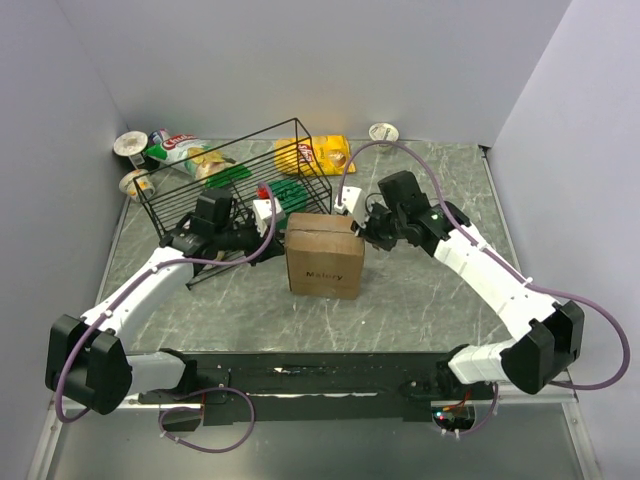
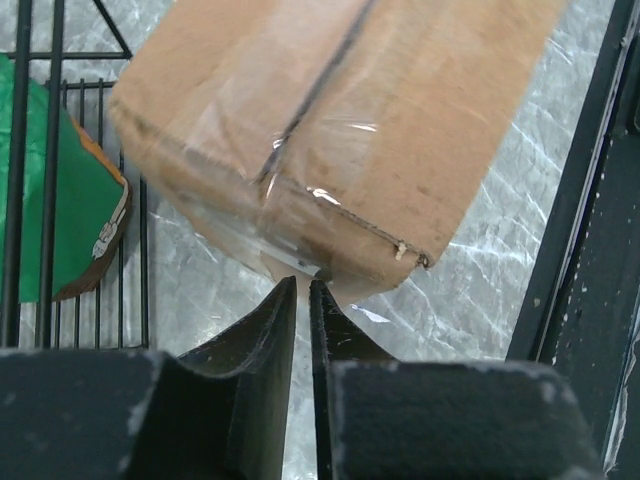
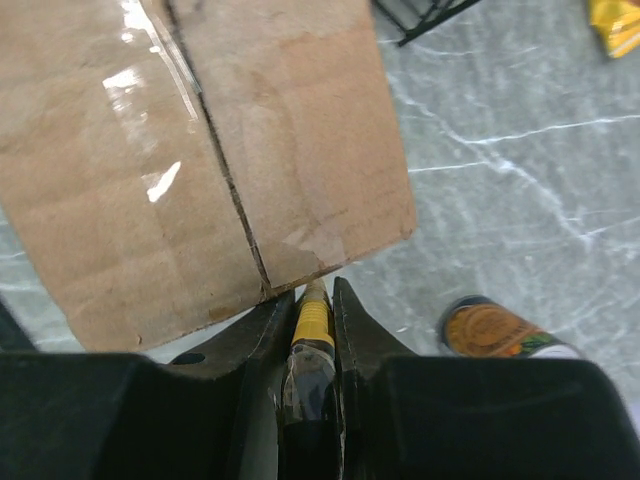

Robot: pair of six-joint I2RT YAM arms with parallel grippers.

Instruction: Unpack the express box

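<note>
The brown cardboard express box point(image 2: 350, 130) looks light, stiff and tape-slick; I'd grip its edges. Right claw point(image 3: 312, 290) grasps a yellow-and-black tool point(image 3: 312, 325); left claw point(image 2: 302, 285) is clenched.

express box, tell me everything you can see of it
The express box is a brown cardboard carton, roughly cube-shaped, standing upright on the grey marbled table near the black wire basket. Its flaps are closed, and the top seam is covered with clear glossy tape that folds over the edges. A dark printed word is on the near side. The left gripper, nearly shut, sits at one tape end; the right gripper holds a yellow-and-black tool with its tip at the seam's other end.
</note>
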